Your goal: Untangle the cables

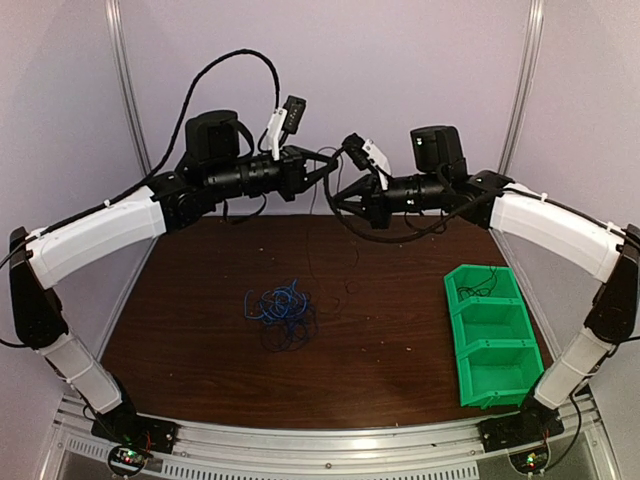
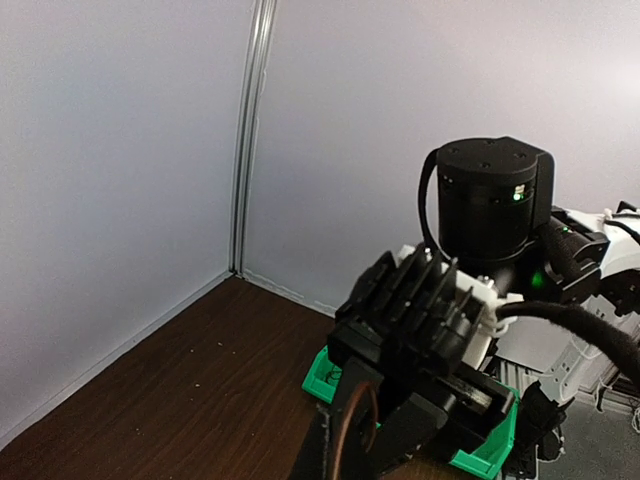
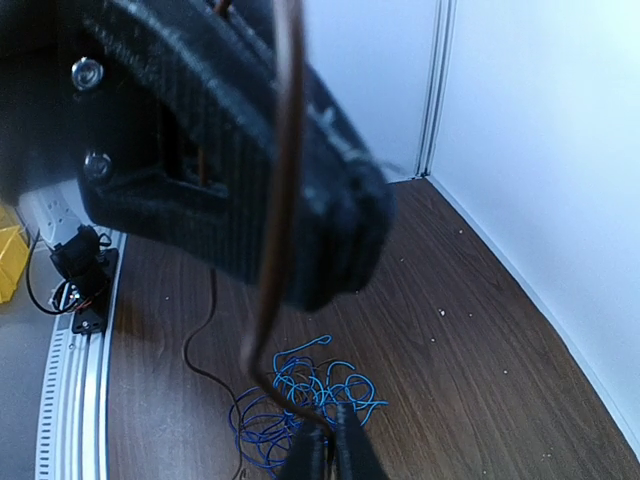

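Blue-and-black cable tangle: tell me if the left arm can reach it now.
Probably yes: nothing covers the blue-and-black cable tangle below the raised left gripper, though a thin dark wire dangles nearby.

1. The left end effector [image 2: 345, 445] is a dark blur at the bottom edge of its own camera, and I can't tell how its jaws stand.
2. The right end effector [image 3: 330, 452] is cut off below; only its closed tips on the wire [image 3: 283, 200] show.
3. The tangle [image 3: 318, 385] runs partly behind those tips.
4. The bins [image 2: 322, 378] sit mostly behind the right arm [image 2: 490, 200].
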